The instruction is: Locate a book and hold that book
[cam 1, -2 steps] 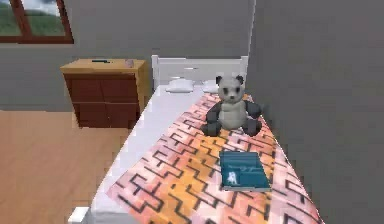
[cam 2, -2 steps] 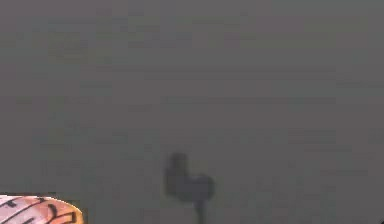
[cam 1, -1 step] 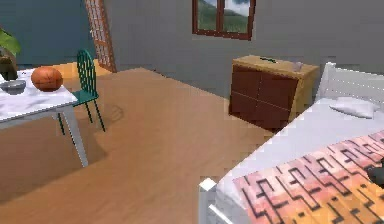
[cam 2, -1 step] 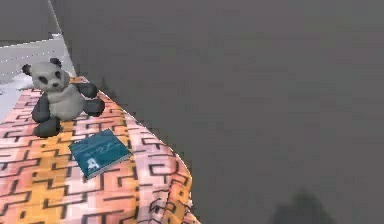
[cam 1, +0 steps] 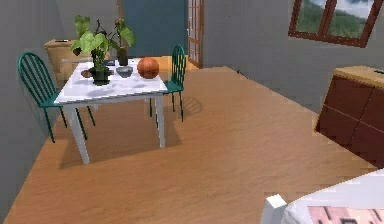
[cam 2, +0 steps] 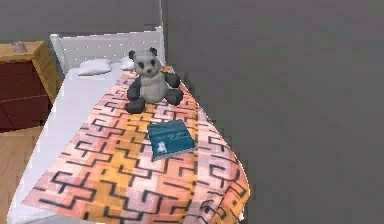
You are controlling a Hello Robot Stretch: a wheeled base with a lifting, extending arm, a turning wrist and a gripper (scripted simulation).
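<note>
The teal book (cam 2: 172, 138) lies flat on the bed (cam 2: 62, 115), on the patterned orange-and-pink quilt (cam 2: 120, 170), toward the side of the bed next to the grey wall (cam 2: 290, 100). A toy panda (cam 2: 150, 82) sits upright on the bed farther toward the headboard, near the book but apart from it. A white pillow (cam 2: 93, 67) lies against the head of the bed, beside the panda. A red-brown cabinet (cam 2: 22, 85) stands against the bed's other side, near its head.

Whether the claw is spread or pressed together cannot be told.

In the forward view a corner of the bed shows at the bottom right, and across the wooden floor (cam 1: 230, 140) from it stands a white table (cam 1: 85, 92). On the table are a leafy potted plant (cam 1: 100, 50), a small bowl (cam 1: 124, 72) and an orange basketball (cam 1: 148, 68). A green chair (cam 1: 40, 80) stands at one end of the table and a second green chair (cam 1: 177, 68) at the other. A dark-fronted dresser (cam 1: 352, 110) stands at the right wall under a window (cam 1: 335, 20).
</note>
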